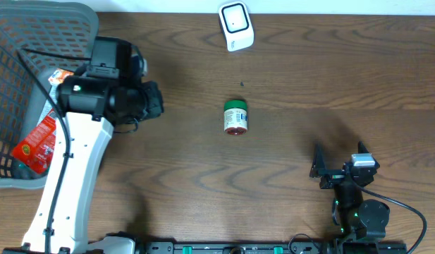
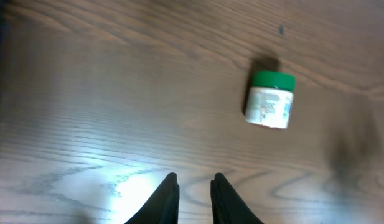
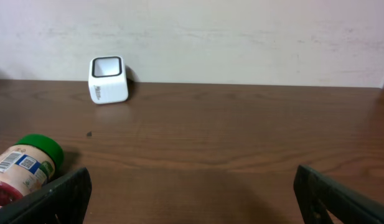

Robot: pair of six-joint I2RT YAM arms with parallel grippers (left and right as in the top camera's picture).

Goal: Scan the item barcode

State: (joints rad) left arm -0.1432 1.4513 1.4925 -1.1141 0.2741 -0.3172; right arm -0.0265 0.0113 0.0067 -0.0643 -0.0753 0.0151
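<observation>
Fingers [image 2: 168, 194] of the left gripper [image 2: 195, 182] are seen drawn nearly together above the table [image 1: 309, 70], with only a narrow gap left and nothing held. The right gripper [image 3: 192, 175] is spread wide and empty. Farther out, the jar [image 1: 235, 117] is laid on its side at mid-table, well apart from both grippers, with its green lid [image 1: 235, 106] turned away. Beyond it, the scanner [image 1: 236, 25] is set at the far edge.

Grey basket [image 1: 34, 28] far L w/ red packet [image 1: 37, 144] inside; wood table [image 1: 330, 70].
</observation>
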